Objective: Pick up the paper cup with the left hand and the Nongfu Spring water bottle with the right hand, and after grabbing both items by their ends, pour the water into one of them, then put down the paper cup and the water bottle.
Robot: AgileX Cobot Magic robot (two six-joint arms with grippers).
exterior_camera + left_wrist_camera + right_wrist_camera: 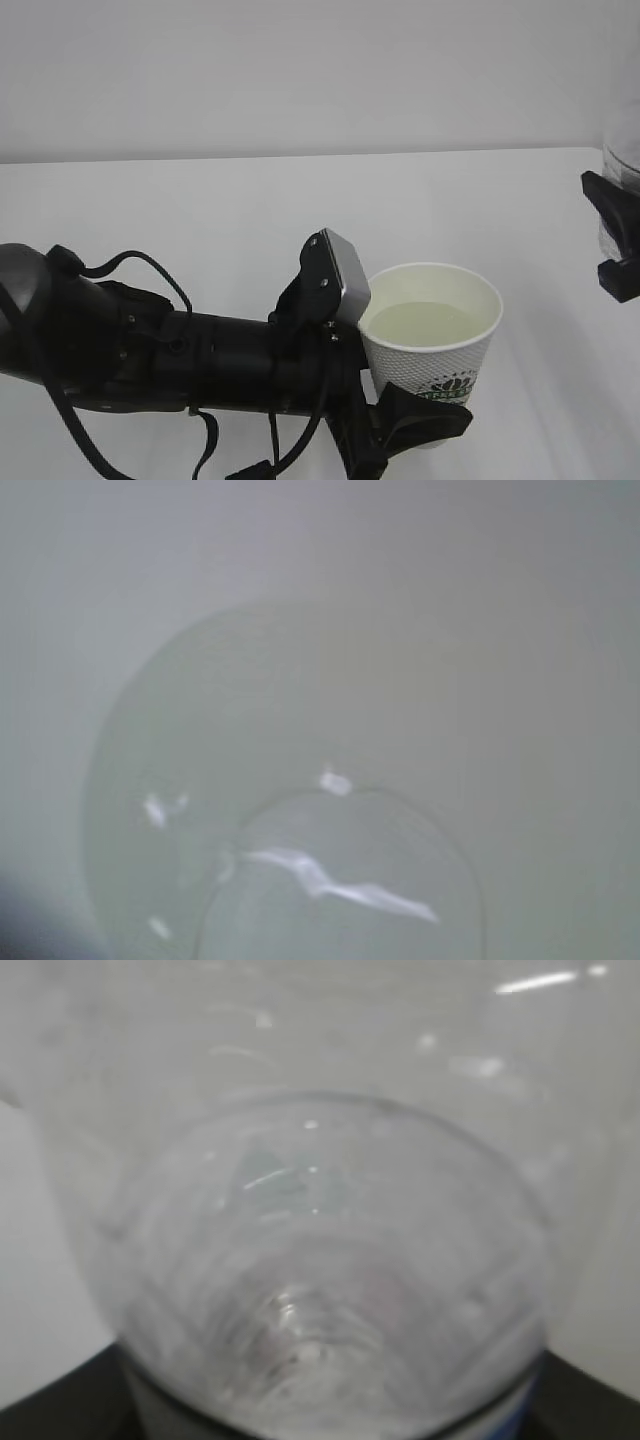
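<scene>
The white paper cup [440, 345] with its green logo stands upright at the lower middle of the exterior view, holding clear water [420, 320] well up toward the rim. My left gripper [425, 418] is shut on the cup's lower part, one black finger [425, 425] wrapping its base. In the left wrist view the cup [330, 780] fills the blurred frame. At the right edge my right gripper [615, 235] is shut on the clear water bottle [622, 165], mostly cut off. The bottle's ribbed body [320, 1260] fills the right wrist view, with dark fingers [60, 1410] low in the corners.
A white table [250, 220] runs back to a pale wall [300, 70]. My left arm [150, 350], with its cables and grey plate [345, 270], lies across the lower left. Nothing else stands on the tabletop between cup and bottle.
</scene>
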